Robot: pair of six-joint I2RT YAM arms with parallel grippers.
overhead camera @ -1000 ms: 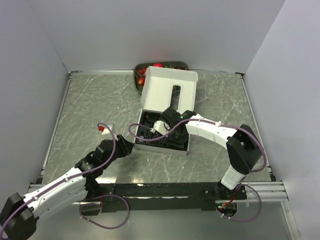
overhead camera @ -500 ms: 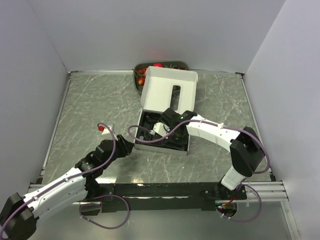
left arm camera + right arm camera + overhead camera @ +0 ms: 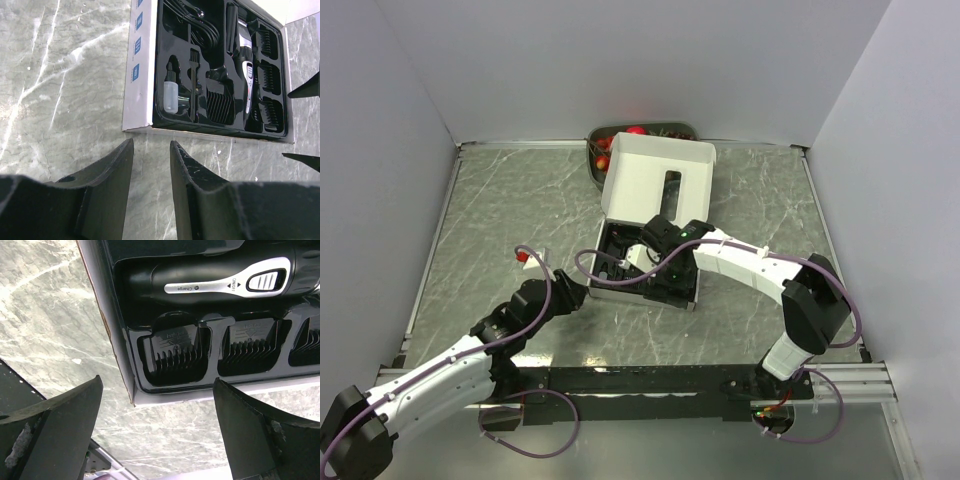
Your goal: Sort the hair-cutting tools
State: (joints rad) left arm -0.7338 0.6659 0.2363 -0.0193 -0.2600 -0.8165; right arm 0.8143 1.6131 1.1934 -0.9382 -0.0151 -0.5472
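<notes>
We see the hair clipper [image 3: 245, 65] lying in the white box [image 3: 139, 75], with the comb guards [image 3: 175, 352] in a row along the box's edge beside it. The right gripper [image 3: 157, 390] is spread wide over that edge, holding nothing. The left gripper [image 3: 151, 145] is over the table [image 3: 60, 75] near the box's corner, fingers a little apart and empty.

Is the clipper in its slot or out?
In: the clipper lies seated in a recess of the black insert, beside the comb guards.
</notes>
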